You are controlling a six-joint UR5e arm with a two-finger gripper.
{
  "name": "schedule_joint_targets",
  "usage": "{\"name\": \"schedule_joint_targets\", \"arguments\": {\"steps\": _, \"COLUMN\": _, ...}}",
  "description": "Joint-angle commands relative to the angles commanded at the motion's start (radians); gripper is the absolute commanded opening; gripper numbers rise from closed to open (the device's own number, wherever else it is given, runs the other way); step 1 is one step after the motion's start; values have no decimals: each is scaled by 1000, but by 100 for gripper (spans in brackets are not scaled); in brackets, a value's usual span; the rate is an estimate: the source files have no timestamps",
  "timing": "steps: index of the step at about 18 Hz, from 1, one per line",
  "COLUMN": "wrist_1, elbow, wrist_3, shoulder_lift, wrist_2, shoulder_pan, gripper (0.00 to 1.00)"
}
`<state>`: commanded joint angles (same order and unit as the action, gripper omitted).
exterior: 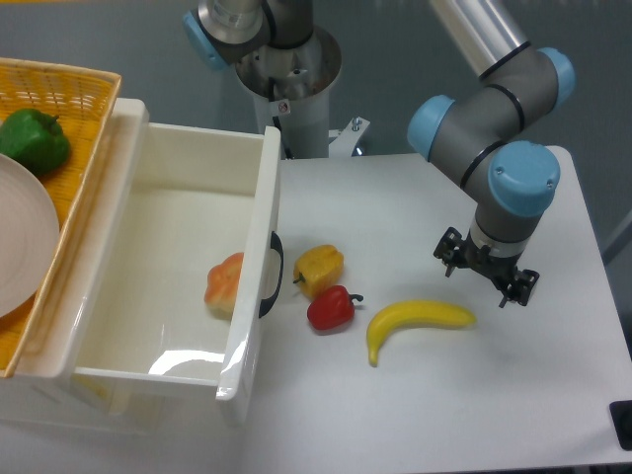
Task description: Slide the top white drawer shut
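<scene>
Top white drawer [148,286] sits at the table's left side, pulled well out. It is a glossy white plastic box with a tall front panel and a small dark curved handle [274,276] on the panel's face. An orange-red fruit [224,284] lies inside, against the front panel. Gripper [486,272] hangs over the table [415,207] at right, just above the banana [415,324], well apart from the drawer; fingers spread, nothing between them. Yellow pepper [319,268] and red pepper [331,308] lie just beside the drawer front. Woven basket [69,94] with green pepper [33,141] and a white plate [20,247] sits above the drawer at left.
</scene>
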<state>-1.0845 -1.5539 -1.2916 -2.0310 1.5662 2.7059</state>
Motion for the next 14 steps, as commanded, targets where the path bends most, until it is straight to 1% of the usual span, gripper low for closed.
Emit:
{"name": "schedule_joint_targets", "arguments": {"steps": 2, "wrist_1": 0, "elbow": 0, "wrist_3": 37, "shoulder_lift": 2, "wrist_2": 2, "shoulder_pan": 2, "gripper": 100}}
{"name": "schedule_joint_targets", "arguments": {"steps": 4, "wrist_1": -3, "elbow": -3, "wrist_3": 159, "shoulder_lift": -1, "wrist_2": 2, "shoulder_pan": 0, "gripper": 100}}
{"name": "schedule_joint_targets", "arguments": {"steps": 5, "wrist_1": -2, "elbow": -2, "wrist_3": 196, "shoulder_lift": -8, "wrist_2": 2, "shoulder_pan": 0, "gripper": 100}}
{"name": "schedule_joint_targets", "arguments": {"steps": 7, "wrist_1": -3, "elbow": -2, "wrist_3": 212, "shoulder_lift": -8, "wrist_2": -3, "shoulder_pan": -2, "gripper": 100}}
{"name": "schedule_joint_targets", "arguments": {"steps": 9, "wrist_1": -2, "elbow": 1, "wrist_3": 221, "shoulder_lift": -8, "wrist_2": -35, "shoulder_pan": 2, "gripper": 100}}
{"name": "schedule_joint_targets", "arguments": {"steps": 10, "wrist_1": -3, "elbow": 5, "wrist_3": 222, "shoulder_lift": -6, "wrist_2": -55, "shoulder_pan": 6, "gripper": 95}}
{"name": "schedule_joint_targets", "arguments": {"steps": 11, "wrist_1": -6, "elbow": 3, "wrist_3": 229, "shoulder_lift": -2, "wrist_2": -73, "shoulder_pan": 11, "gripper": 75}}
{"name": "schedule_joint_targets", "arguments": {"steps": 13, "wrist_1": -9, "elbow": 1, "wrist_3": 283, "shoulder_lift": 2, "wrist_2": -121, "shoulder_pan": 23, "gripper": 42}}
{"name": "schedule_joint_targets", "arguments": {"steps": 14, "wrist_1": -11, "elbow": 3, "wrist_3": 335, "shoulder_lift": 2, "wrist_2": -153, "shoulder_pan": 25, "gripper": 31}}
